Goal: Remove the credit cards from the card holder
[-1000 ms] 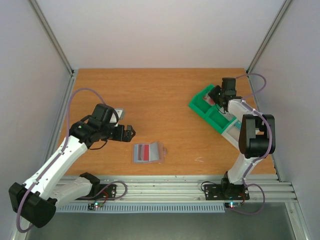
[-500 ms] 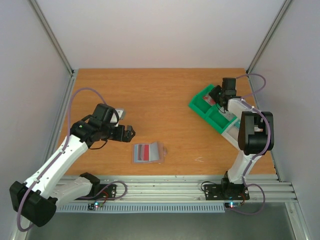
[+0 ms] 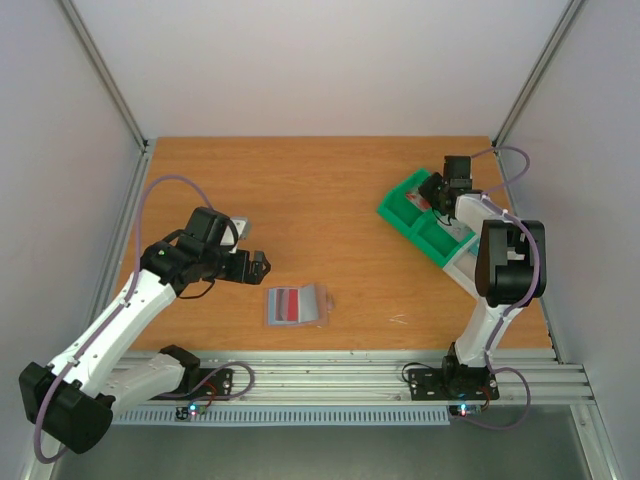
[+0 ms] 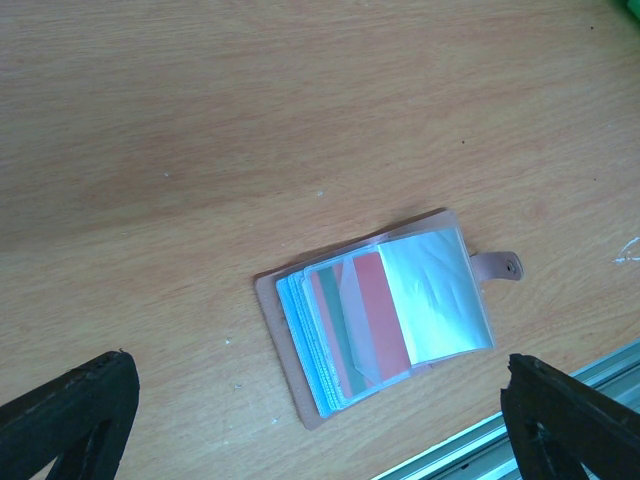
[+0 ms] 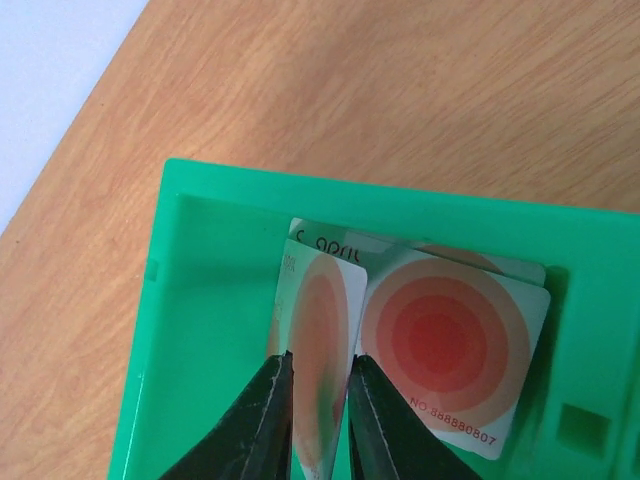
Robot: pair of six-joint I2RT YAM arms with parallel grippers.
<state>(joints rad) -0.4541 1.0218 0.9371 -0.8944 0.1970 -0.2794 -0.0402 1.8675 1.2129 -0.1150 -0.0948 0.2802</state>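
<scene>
Several credit cards are lying in the green tray, one standing between the right fingers, grip unclear, left fingers hanging wide apart near the open card holder resting on the surface.

Open card holder lies flat — red card inside.

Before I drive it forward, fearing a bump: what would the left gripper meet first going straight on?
Likely the open card holder, ahead between the spread jaws of the left gripper; depth is unclear.
</scene>
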